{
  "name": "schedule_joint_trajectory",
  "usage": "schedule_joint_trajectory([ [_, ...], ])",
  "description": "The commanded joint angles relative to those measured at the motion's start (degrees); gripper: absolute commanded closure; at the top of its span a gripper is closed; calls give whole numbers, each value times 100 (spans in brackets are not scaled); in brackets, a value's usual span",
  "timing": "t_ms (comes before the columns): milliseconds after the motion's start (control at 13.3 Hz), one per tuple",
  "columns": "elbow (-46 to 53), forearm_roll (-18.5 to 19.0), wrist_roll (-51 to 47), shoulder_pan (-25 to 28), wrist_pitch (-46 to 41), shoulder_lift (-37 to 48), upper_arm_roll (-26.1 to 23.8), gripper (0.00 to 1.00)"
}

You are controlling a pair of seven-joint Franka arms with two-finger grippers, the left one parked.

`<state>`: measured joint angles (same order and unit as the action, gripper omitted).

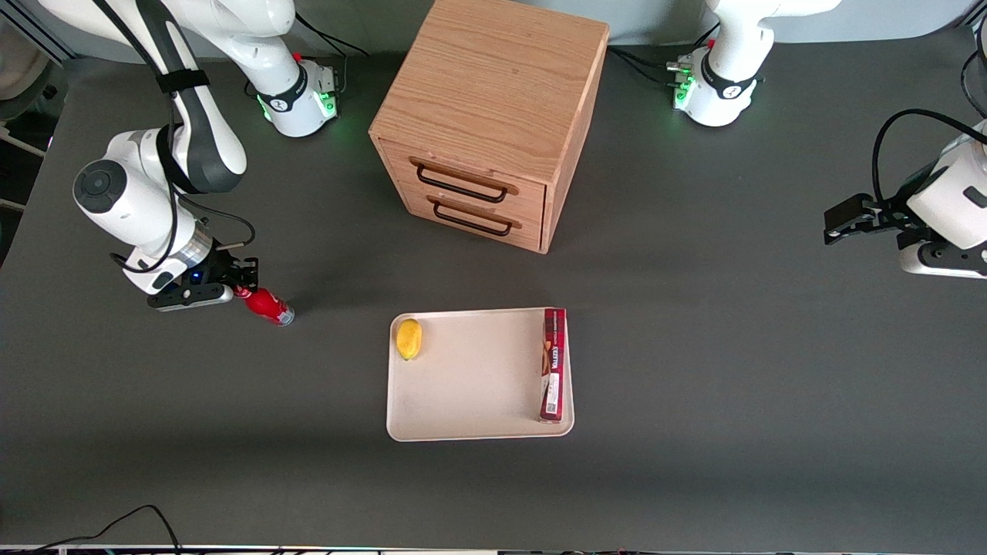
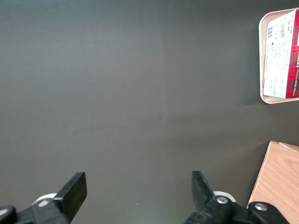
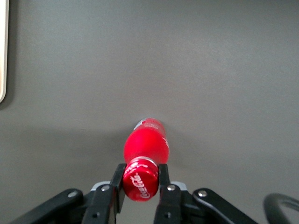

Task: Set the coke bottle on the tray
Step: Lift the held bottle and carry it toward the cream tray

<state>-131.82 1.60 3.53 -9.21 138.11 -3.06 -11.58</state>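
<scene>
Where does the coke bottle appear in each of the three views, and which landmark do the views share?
Front view: the coke bottle lies toward the working arm's end of the table, its cap at the end effector, apart from the tray.
Right wrist view: the coke bottle shows with the end effector shut on its cap.
Left wrist view: not in it.
Shared landmark: the tray.

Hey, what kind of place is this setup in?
Probably a robotics lab tabletop: white arms bolted to a dark grey table, household props like a cream tray and wooden drawer cabinet, and the hand gripping a small red coke bottle.
</scene>
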Motion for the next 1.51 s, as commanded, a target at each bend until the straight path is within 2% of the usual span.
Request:
schedule_joint_trajectory([
  [0,426,112,-168,-46,-869,384,-19,100],
  [452,3244,33,-537,41,-4489,456,-46,100],
  [678,4906,42,-651,120,-5888,-60,-55,100],
  [829,5996,129,-914,470,-6522,-780,-37,100],
  [979,6928,235,-1466,875,-6806,-1475,7,100],
  [1130,7326,253,-2195,1392,-6702,-2002,42,100],
  [1281,7775,253,-2890,1859,-6360,-2600,42,100],
  [1432,7812,262,-3453,2368,-5650,-2971,225,100],
])
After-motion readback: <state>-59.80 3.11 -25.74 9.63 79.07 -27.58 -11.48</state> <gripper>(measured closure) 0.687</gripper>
